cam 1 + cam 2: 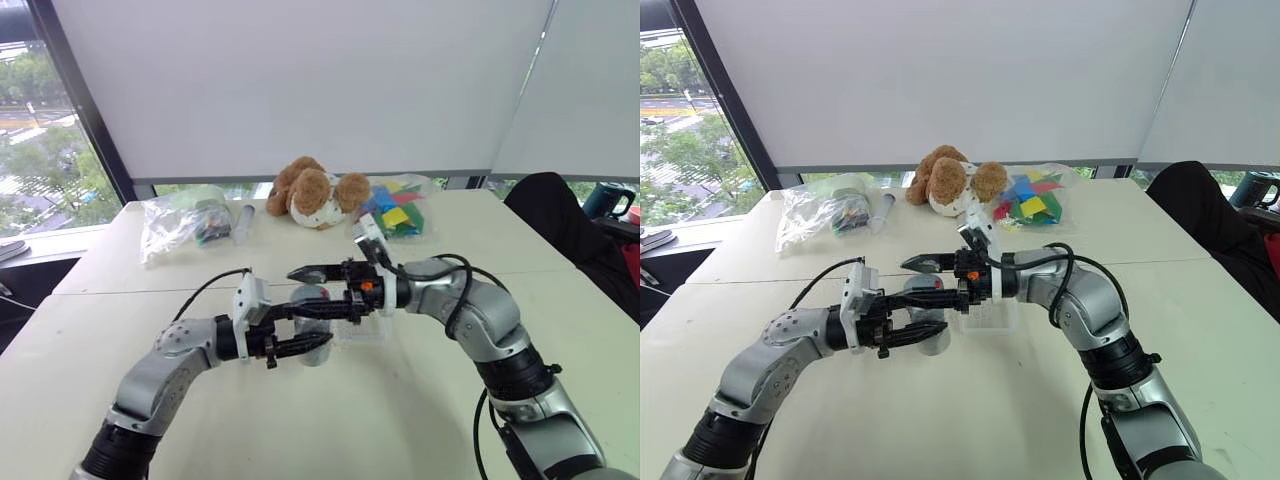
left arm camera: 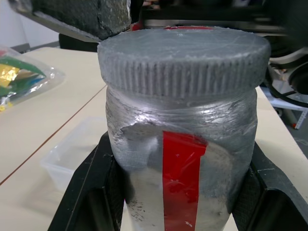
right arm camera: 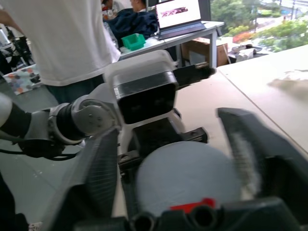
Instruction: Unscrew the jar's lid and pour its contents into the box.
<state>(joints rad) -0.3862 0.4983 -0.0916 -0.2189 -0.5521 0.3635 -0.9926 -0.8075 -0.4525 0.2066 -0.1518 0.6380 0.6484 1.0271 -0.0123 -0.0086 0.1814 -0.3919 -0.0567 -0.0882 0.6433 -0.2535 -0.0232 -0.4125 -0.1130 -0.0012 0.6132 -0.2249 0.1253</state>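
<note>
The jar (image 2: 183, 159) is silver-grey with a red vertical stripe and stands upright above the table's middle. My left gripper (image 1: 322, 326) is shut on its body, a black finger on each side. Its ribbed pale grey lid (image 2: 183, 57) sits on top of the jar. My right gripper (image 1: 298, 286) reaches in from the right, and its fingers (image 3: 98, 168) straddle the lid (image 3: 187, 178), open, with a small gap on one side. The contents are hidden inside the jar. The box (image 1: 366, 326), a shallow clear tray, lies on the table just behind and below the jar.
At the table's far edge sit a brown plush dog (image 1: 312, 192), a bag of coloured pieces (image 1: 398, 212), a clear bag (image 1: 180, 222) and a slim clear tube (image 1: 244, 220). A black chair (image 1: 570, 225) stands at the right. A person in a white shirt (image 3: 67, 38) stands off to the left.
</note>
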